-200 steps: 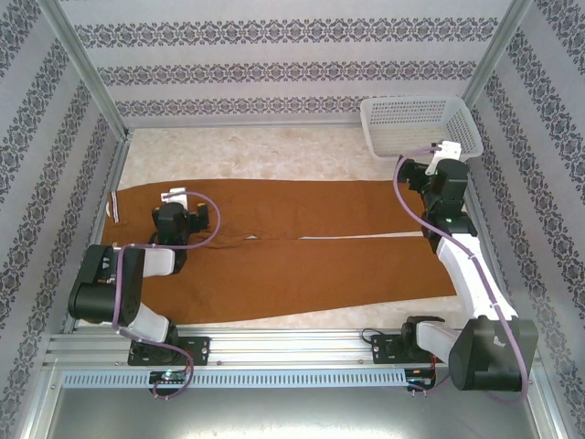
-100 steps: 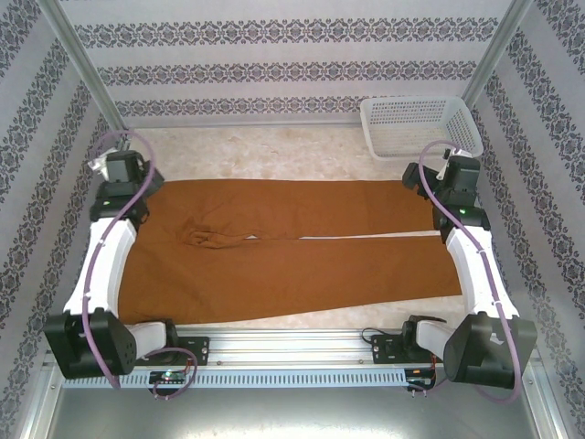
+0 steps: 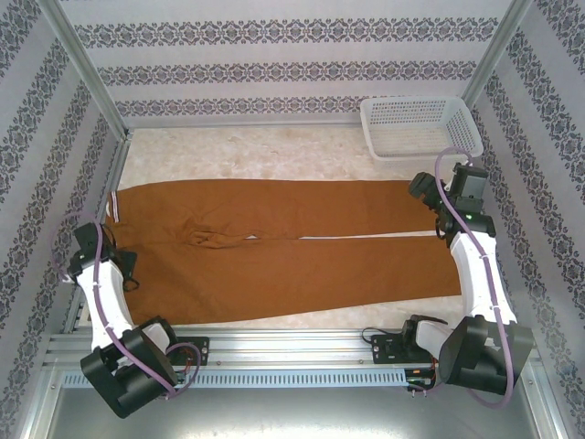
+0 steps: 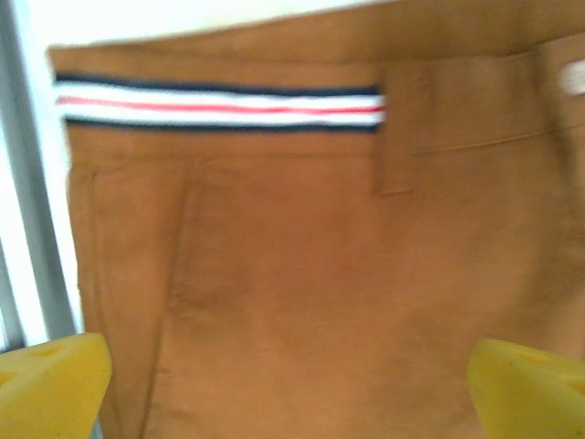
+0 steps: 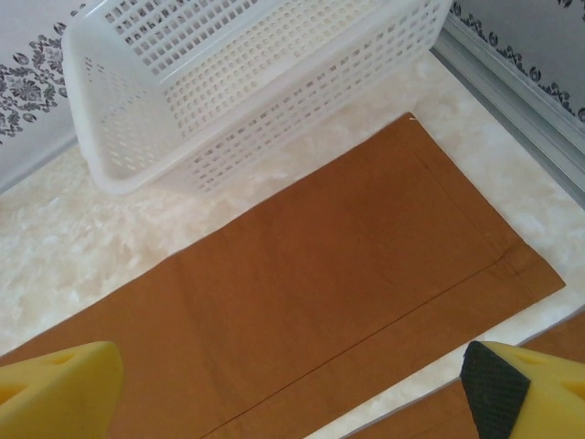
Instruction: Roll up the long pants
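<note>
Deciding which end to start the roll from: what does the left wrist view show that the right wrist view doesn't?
Left wrist: the waist end of the long pants, with a navy, white and red striped band, next to a metal frame rail. Right wrist: a leg hem, and the white basket near it on the fluffy table cover. Both: flat brown cloth under the left gripper and right gripper, both open, holding nothing.

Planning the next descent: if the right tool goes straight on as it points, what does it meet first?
The right tool would probably meet the pants first, on the leg near its hem, though depth is unclear. The basket sits beyond, likely off that line.
</note>
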### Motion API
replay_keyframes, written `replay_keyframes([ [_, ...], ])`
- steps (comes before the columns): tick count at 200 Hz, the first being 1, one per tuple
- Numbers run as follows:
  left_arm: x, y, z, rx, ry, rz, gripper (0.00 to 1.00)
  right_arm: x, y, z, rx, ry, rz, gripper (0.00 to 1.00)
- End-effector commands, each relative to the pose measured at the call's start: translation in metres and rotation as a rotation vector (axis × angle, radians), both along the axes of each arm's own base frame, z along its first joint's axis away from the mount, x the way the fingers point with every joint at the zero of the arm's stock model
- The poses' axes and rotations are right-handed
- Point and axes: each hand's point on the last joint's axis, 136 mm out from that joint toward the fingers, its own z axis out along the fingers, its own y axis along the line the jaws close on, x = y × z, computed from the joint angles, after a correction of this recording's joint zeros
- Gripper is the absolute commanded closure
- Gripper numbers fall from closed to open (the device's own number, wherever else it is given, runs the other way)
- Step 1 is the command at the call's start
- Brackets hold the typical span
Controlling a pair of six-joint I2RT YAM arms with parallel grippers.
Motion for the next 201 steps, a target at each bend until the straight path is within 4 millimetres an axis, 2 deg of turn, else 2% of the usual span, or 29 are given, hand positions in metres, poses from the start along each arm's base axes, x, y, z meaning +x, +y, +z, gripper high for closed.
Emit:
replay_keyframes([
  [1,-0.022,0.004,0.004,0.02,0.051,0.132,0.0,-0.004,0.003,0.004,0.049,-0.018,-0.006,0.03],
  [20,-0.042,0.008,0.01,0.053,0.157,0.171,0.0,-0.004,0.002,0.003,0.053,-0.01,-0.008,0.03],
  [55,-0.058,0.024,0.008,0.092,0.268,0.232,0.0,-0.007,0.003,-0.003,0.066,0.004,-0.014,0.03],
  [76,-0.057,0.033,-0.004,0.062,0.274,0.268,0.0,-0.011,0.001,-0.004,0.059,0.012,-0.018,0.03],
  [111,-0.038,0.044,-0.034,-0.024,0.235,0.273,0.0,-0.018,-0.008,-0.005,0.048,0.017,-0.05,0.02],
  [143,-0.03,0.054,-0.047,-0.045,0.259,0.265,0.0,-0.022,-0.011,-0.006,0.052,0.017,-0.064,0.03],
  [173,-0.037,0.048,-0.052,-0.079,0.297,0.271,0.0,-0.026,-0.014,-0.008,0.063,0.028,-0.089,0.02],
  [201,-0.047,0.038,-0.049,-0.084,0.308,0.279,0.0,-0.032,-0.017,-0.014,0.067,0.058,-0.116,0.02],
])
